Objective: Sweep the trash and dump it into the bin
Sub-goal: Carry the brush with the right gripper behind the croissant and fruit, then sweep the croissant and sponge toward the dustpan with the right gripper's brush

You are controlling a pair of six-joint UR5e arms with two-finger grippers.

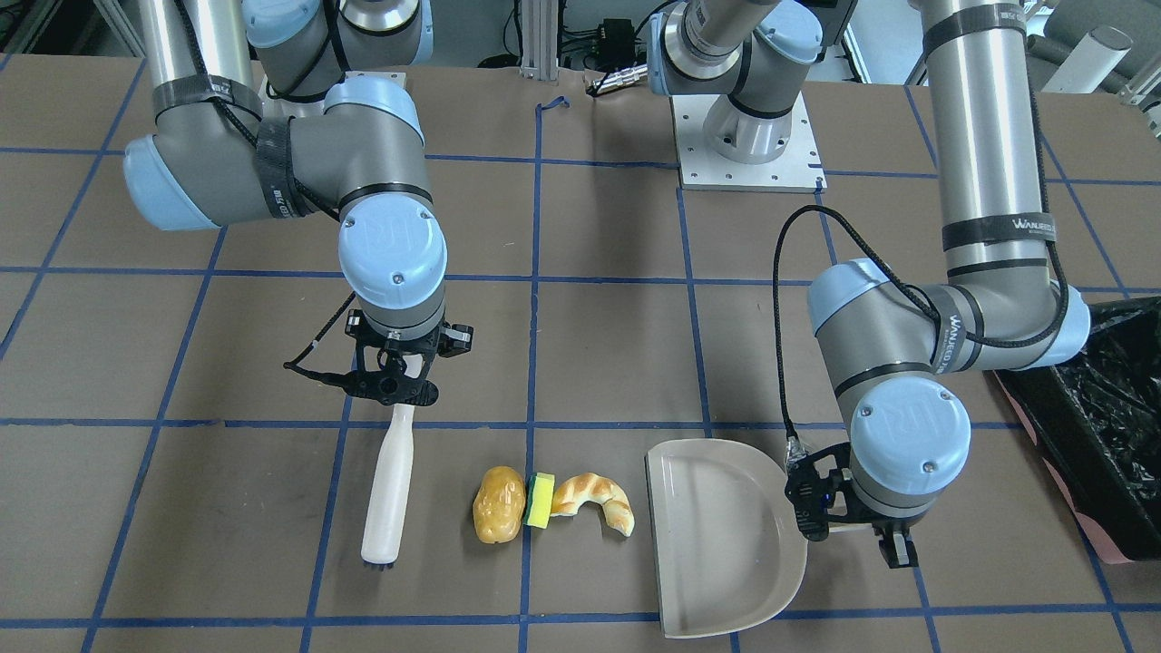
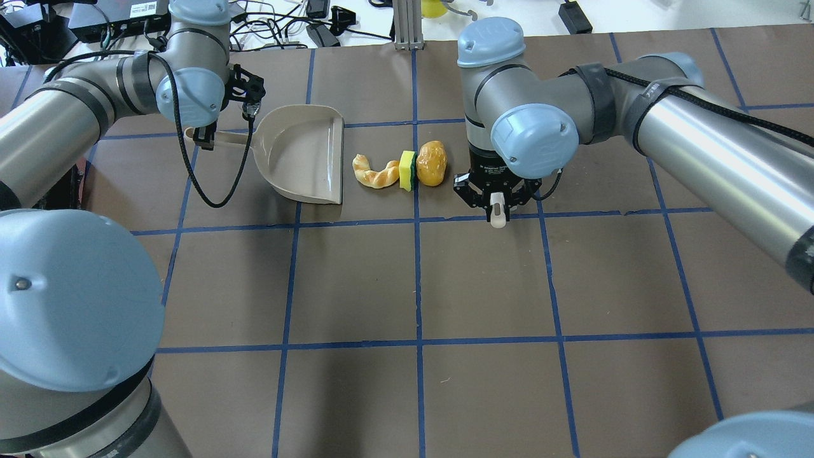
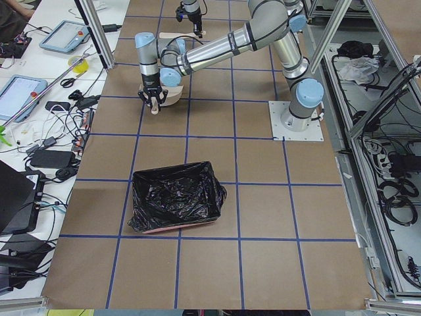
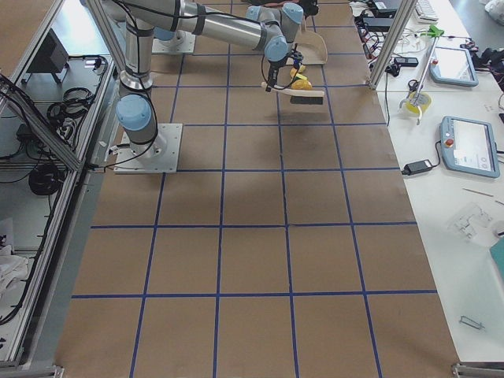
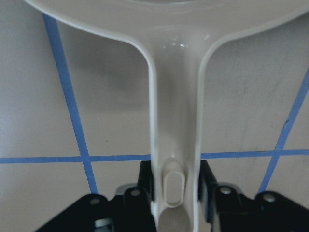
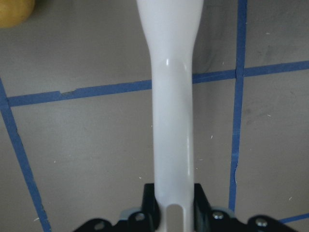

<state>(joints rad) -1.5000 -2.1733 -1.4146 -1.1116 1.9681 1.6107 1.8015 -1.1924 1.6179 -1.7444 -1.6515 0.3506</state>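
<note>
R gripper (image 1: 396, 379) pinches brush (image 1: 388, 494) handle, L gripper (image 1: 851, 529) clamps dustpan (image 1: 717, 544) handle; potato (image 1: 498, 517), sponge (image 1: 541, 501), croissant (image 1: 594, 501) sit btwn, so one sweep likely loads the pan.

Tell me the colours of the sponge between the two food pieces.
The small rectangular sponge is yellow with a green edge, clearest in the exterior front-facing view.

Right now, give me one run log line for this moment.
left gripper: shut on dustpan | right gripper: shut on brush | trash: unswept, between brush and dustpan
</note>
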